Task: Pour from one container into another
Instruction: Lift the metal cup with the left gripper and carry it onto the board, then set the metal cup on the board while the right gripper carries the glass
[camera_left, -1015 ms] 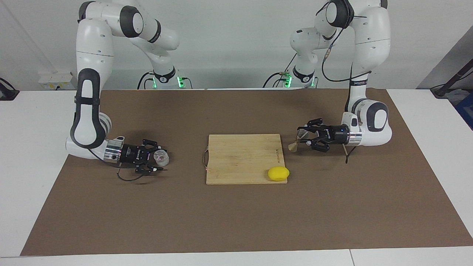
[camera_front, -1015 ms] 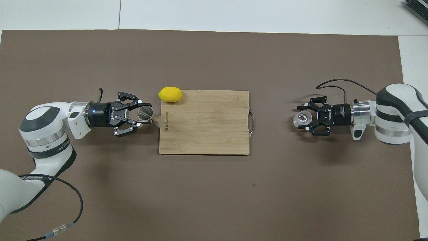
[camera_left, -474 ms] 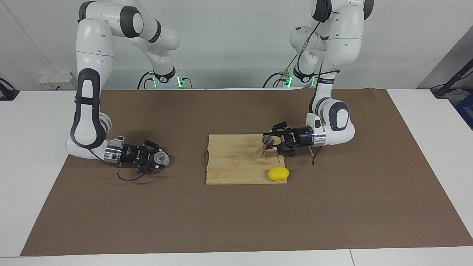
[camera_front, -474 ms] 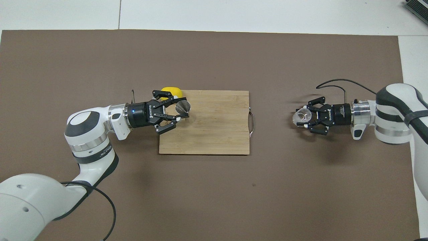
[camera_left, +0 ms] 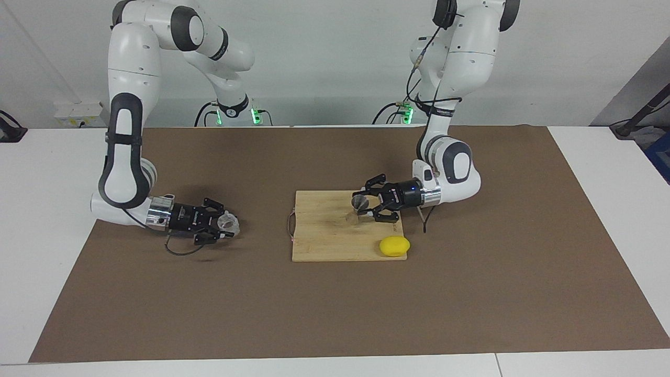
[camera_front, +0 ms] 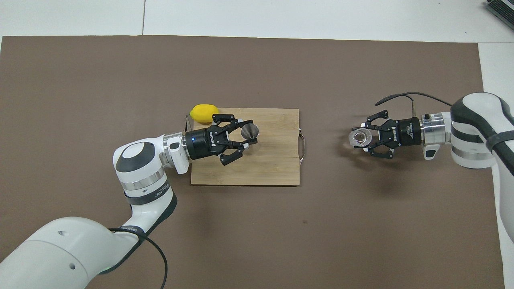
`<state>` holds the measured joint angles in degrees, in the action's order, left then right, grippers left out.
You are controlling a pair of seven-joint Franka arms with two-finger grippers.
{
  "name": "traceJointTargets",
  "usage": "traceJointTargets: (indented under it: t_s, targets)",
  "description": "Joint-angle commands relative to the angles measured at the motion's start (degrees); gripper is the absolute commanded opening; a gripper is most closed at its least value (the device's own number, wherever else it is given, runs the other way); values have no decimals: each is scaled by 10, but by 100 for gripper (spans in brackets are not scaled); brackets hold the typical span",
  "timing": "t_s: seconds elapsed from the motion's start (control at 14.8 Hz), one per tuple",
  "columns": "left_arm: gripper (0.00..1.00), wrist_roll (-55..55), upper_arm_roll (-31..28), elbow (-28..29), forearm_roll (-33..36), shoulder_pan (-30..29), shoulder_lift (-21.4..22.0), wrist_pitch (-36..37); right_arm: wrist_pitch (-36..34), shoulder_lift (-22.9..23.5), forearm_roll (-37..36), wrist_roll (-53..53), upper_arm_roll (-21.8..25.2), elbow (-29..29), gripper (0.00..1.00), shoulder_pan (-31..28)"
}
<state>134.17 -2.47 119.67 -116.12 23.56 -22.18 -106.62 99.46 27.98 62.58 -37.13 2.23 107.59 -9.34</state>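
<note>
From across the table, I am holding the steel jigger (camera_left: 359, 202) in my left gripper (camera_left: 365, 204), fingers clamped on it from the side, and it is hanging over the wooden cutting board (camera_left: 324, 246), seemingly clear of the wood, though I cannot tell for certain. I am keeping it upright, I judge, so its mouth is facing up to receive the pour. My right gripper (camera_left: 225, 224) is sitting low over the brown mat (camera_left: 335, 314), toward the right arm's end of the table, well apart from the board, its fingers pinched on the small glass cup (camera_left: 229, 222); whether the cup is resting on the mat or just off it I cannot tell. A lemon (camera_left: 394, 246) is lying at the board's corner farthest from me, toward the left arm's end. From overhead, my left gripper (camera_front: 247, 137) is reaching in sideways over the board (camera_front: 273, 168), the jigger (camera_front: 249, 131) showing its round open top, with the lemon (camera_front: 204, 113) just beside my wrist. My right gripper (camera_front: 362, 138) is gripping the cup (camera_front: 358, 137) by its wall, mouth up, which is keeping anything inside from spilling. The two vessels are standing well apart, so I judge the pour is not yet begun.
</note>
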Motion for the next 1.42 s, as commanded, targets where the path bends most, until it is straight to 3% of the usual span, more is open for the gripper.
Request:
traceJointTargets:
  t_s: [0.0, 0.41, 0.88, 1.22, 1.35]
  targets:
    - [26, 17, -9, 21, -25, 20, 16, -28, 2, -43, -11, 16, -1, 8, 0, 16]
    - [25, 60, -9, 32, -48, 23, 13, -39, 20, -94, -11, -104, 0, 9, 0, 62]
    - [26, 99, -10, 31, -74, 36, 4, -43, 49, -118, -11, -229, 1, 0, 0, 114]
    - [46, 101, -10, 31, -75, 39, 3, -56, 74, -123, -25, -283, 3, -17, 0, 161]
    - [65, 101, -10, 31, -75, 41, 3, -61, 85, -127, -34, -286, 2, -17, 0, 172]
